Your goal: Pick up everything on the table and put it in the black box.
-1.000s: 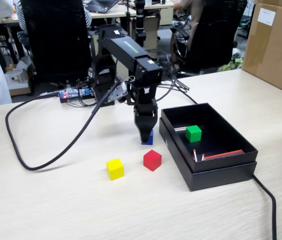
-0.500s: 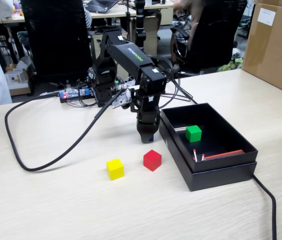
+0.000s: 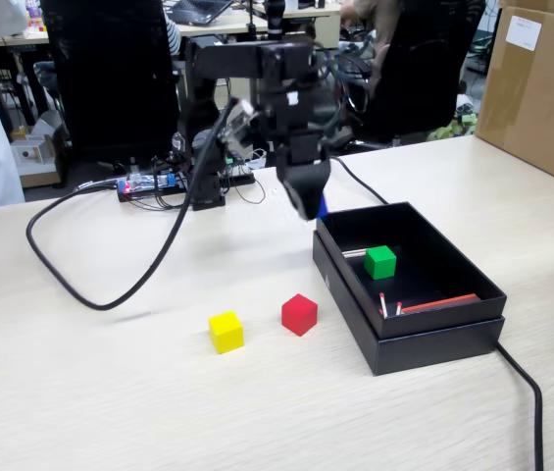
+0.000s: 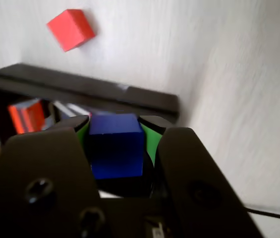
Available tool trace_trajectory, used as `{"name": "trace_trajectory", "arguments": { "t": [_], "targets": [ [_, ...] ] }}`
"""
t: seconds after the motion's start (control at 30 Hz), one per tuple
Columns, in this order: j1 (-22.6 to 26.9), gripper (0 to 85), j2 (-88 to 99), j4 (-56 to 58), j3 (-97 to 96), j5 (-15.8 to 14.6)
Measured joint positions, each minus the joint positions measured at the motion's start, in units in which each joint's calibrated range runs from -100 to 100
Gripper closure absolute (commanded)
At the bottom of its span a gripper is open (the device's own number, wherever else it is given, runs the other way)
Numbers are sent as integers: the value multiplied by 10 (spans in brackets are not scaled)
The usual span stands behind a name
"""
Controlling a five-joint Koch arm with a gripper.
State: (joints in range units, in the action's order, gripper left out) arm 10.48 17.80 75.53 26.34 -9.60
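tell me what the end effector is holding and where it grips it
The end effector holds the blue cube, pinched on two opposite side faces between its green-lined fingers.

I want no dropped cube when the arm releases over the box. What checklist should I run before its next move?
1. Blue cube clamped between the gripper jaws: ok.
2. Gripper lifted clear of the table: ok.
3. Gripper fully over the black box: not ok, it hangs at the far corner.
4. Free floor beside the green cube: ok.
5. Red cube and yellow cube outside the path: ok.
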Motion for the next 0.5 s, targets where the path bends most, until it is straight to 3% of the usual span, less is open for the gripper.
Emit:
{"name": "trace_trajectory", "arguments": {
  "t": [0.07, 0.27, 0.37, 0.5],
  "targets": [
    [27, 818, -79, -3, 134, 23],
    [50, 813, -250, 1, 211, 48],
    [58, 742, -317, 2, 221, 49],
    [67, 730, -369, 2, 227, 50]
  ]
}}
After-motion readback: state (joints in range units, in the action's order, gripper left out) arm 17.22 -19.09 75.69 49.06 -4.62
